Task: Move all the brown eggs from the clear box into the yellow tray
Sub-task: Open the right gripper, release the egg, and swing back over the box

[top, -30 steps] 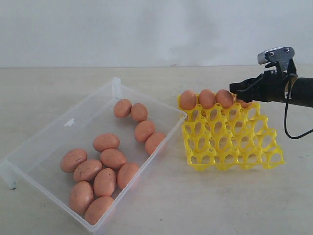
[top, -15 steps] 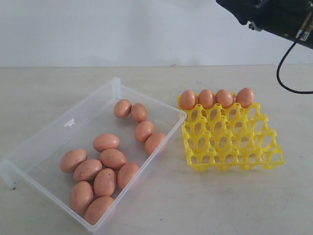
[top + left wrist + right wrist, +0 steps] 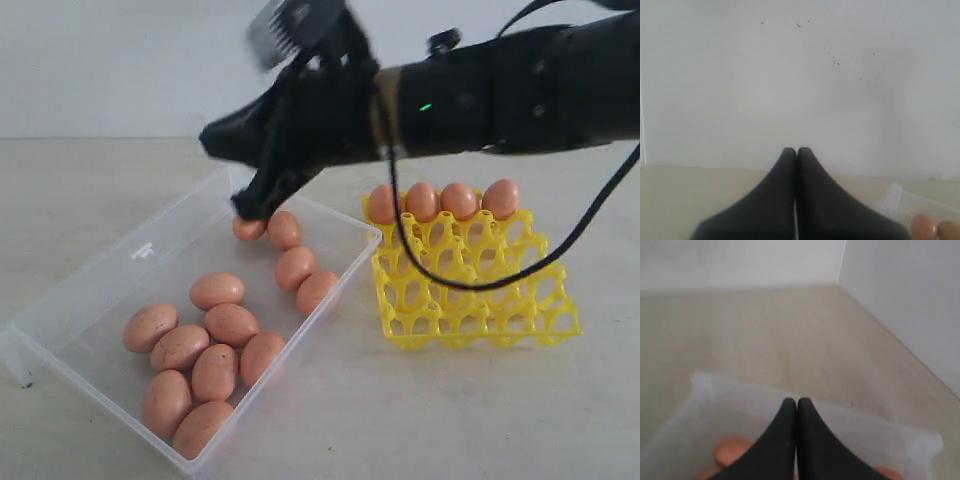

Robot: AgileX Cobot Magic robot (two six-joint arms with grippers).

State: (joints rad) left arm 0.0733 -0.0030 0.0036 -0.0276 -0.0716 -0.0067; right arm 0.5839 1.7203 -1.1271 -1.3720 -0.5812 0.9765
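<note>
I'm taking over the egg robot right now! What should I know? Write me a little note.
Left gripper: shut, empty, off to one side and not over the box.
Right gripper: shut, holding nothing, over the far corner of the clear box, tips well above the eggs.
Done: four brown eggs sit in the back row of the yellow tray.
Left: twelve eggs lie in the box, most in a bunch at the near end. Each needs to go into an empty cup of the tray.
</note>
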